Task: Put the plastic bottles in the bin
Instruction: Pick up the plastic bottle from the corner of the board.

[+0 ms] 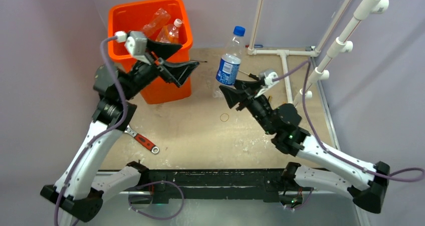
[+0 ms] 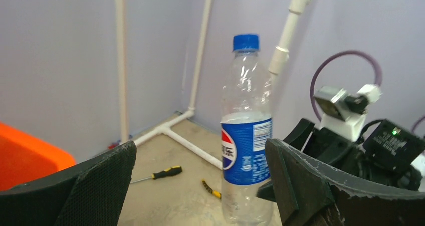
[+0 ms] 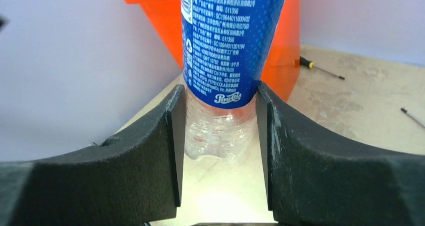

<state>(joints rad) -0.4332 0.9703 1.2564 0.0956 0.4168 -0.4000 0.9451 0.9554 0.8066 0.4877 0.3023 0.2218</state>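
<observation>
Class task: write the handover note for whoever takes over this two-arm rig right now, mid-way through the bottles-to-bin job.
Left gripper: open, empty, close by the tall square bright-orange plastic bin.
Right gripper: fingers shut on the lower part of the upright clear plastic bottle with blue label and blue cap, to the right of the bin.
Done: a crushed clear bottle and an orange-tinted bottle with a white cap are in the bin.
Left: carry the held bottle over the bin and release. No other loose bottle in view.

Left arm bent and lifted, left hand gaping wide; right arm reaching forward, right hand clamped on upright Pepsi bottle near its base.
</observation>
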